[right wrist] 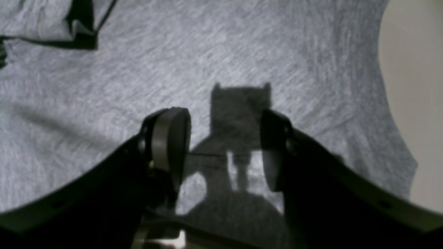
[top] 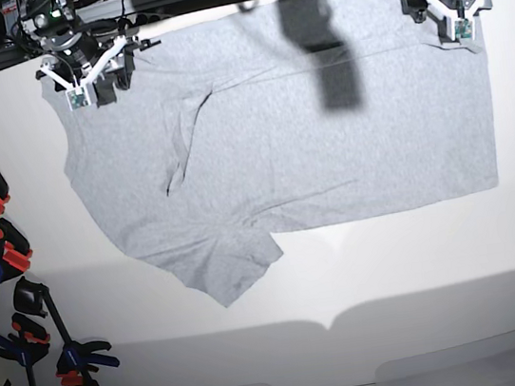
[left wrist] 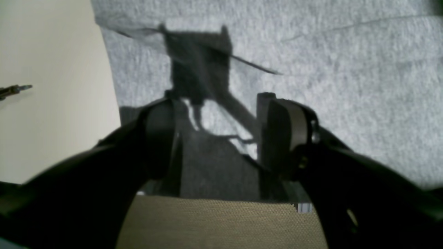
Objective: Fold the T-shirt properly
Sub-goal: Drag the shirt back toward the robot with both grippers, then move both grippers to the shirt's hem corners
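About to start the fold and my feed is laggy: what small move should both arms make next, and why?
Probably lower both to pinch the far edge. The T-shirt lies spread on the table, one sleeve sticking out toward the near side. The left end effector and right end effector hover open over cloth at the far corners, holding nothing.

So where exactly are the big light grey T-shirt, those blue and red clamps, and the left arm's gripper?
Light heather-grey cotton T-shirt (top: 328, 145): base view, middle of its spread body.
Blue and red spring clamps (top: 2, 253): base view, several clamps at the table's left edge.
Left gripper (left wrist: 216, 138): left wrist view, gap between its open black fingertips, over the shirt.
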Tool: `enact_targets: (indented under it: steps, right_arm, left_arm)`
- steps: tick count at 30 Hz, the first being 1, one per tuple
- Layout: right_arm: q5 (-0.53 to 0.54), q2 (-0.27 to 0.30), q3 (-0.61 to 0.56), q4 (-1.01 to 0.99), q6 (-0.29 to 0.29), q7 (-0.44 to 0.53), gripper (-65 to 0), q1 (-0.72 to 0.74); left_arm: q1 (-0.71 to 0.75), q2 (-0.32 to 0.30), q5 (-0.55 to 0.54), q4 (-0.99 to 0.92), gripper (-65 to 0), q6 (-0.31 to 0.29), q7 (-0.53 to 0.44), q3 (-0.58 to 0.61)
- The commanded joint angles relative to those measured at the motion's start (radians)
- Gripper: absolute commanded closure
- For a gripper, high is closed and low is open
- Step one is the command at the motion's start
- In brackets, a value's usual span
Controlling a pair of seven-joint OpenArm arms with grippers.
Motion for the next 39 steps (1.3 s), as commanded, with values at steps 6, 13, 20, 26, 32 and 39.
enact_targets:
  steps: [6, 13, 20, 26, 32, 39]
  right_arm:
    - [-0.079, 0.003, -0.002, 0.086, -0.008, -0.065, -32.5, -0.032]
    - [-0.079, 0.003, -0.002, 0.207, -0.008, -0.018, -32.5, 0.013]
    - [-0.082, 0.003, -0.002, 0.245, 0.002, -0.055, -32.5, 0.123]
    - [-0.078, 0.003, -0.002, 0.245, 0.031, -0.165, -32.5, 0.209]
    - [-0.05, 0.002, -0.002, 0.245, 0.054, -0.178, -32.5, 0.257]
    - [-0.014, 0.0, -0.003, 0.245, 0.061, -0.183, -32.5, 0.286]
  left_arm:
    - [-0.008, -0.007, 0.003, 0.019, -38.2, 0.0, -0.013, -0.005]
    - [-0.129, -0.007, 0.079, 0.019, -38.2, 0.0, -0.039, -0.005]
    - [-0.377, -0.074, 0.06, 0.01, -38.2, -0.087, 0.123, -0.005]
    - [-0.62, -0.166, -0.13, -0.189, -38.2, -0.109, 0.094, -0.005]
    - [-0.916, -0.181, -0.27, -0.587, -38.2, -0.247, 0.093, -0.005]
    - [-1.226, -0.18, -0.233, -1.108, -38.2, -0.296, -0.055, -0.005]
